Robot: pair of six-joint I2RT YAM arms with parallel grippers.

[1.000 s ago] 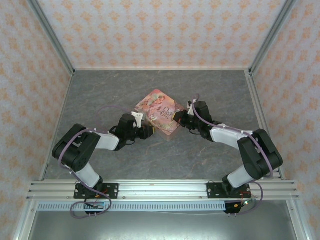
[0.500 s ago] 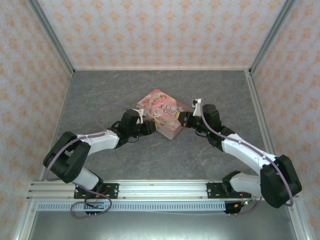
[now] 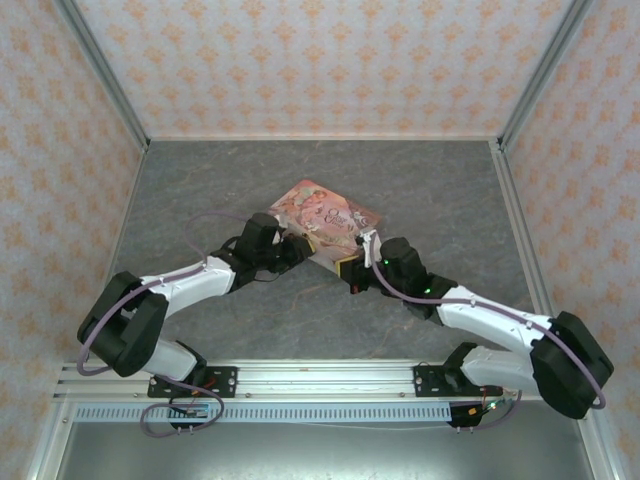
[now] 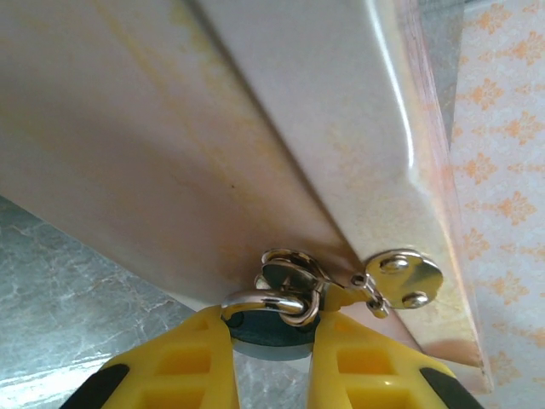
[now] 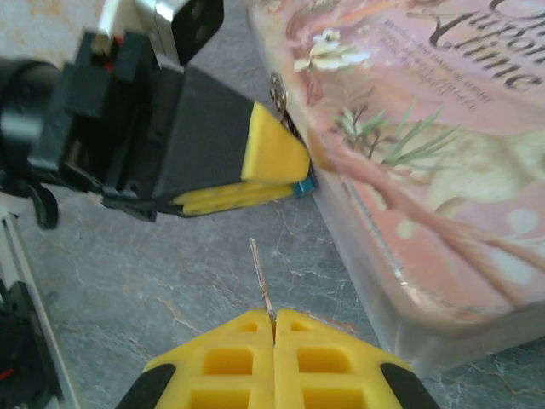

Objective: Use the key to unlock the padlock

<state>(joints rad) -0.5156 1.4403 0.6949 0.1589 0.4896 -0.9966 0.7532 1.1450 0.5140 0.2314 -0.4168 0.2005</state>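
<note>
My left gripper [image 4: 271,322], lower centre, pinches the padlock [image 4: 266,341] steady against the tin box [image 4: 213,153] so my right gripper [image 5: 274,328], closed on the key [image 5: 260,273], can line it up.

Grey marbled table [image 3: 420,190] carrying a single tin.
The pink picture-printed tin box [image 3: 325,212] lies near the middle of the top view, turned corner-on to the frame edges. In the right wrist view it occupies the upper right, and its rounded lower edge meets the veined grey surface toward the lower right.
</note>
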